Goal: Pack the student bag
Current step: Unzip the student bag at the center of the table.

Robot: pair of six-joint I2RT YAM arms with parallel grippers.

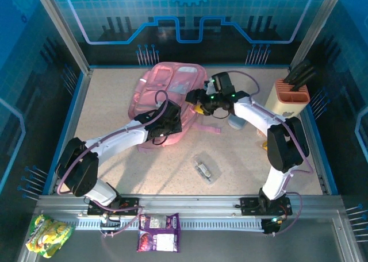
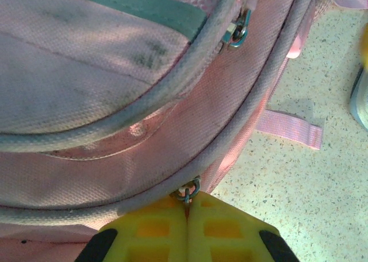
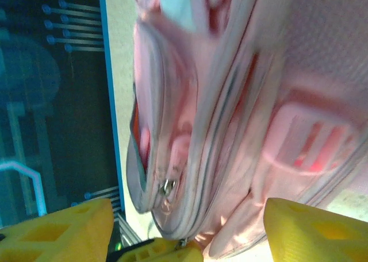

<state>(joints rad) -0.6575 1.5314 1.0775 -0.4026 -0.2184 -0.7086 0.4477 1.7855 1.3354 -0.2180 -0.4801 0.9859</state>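
Note:
The student bag point(image 1: 164, 87) is a pink backpack with pale panels, lying at the back middle of the table. My left gripper point(image 1: 167, 122) is at its near edge. In the left wrist view its yellow fingers point(image 2: 149, 233) are pressed together, shut on a metal zip pull point(image 2: 188, 191) of the bag point(image 2: 115, 101). My right gripper point(image 1: 202, 105) hovers at the bag's right side. Its yellow fingers point(image 3: 57, 233) stand wide apart with nothing held, facing the blurred bag point(image 3: 241, 101) and a second zip pull point(image 3: 167, 187).
A peach holder point(image 1: 290, 98) with black tools stands at the back right. A pale grey-blue pouch point(image 1: 236, 123) lies by the right arm, a clear packet point(image 1: 206, 170) lies mid-table, and a pink strap point(image 1: 207, 127) trails right. Snack packs point(image 1: 158, 232) rest on the front rail.

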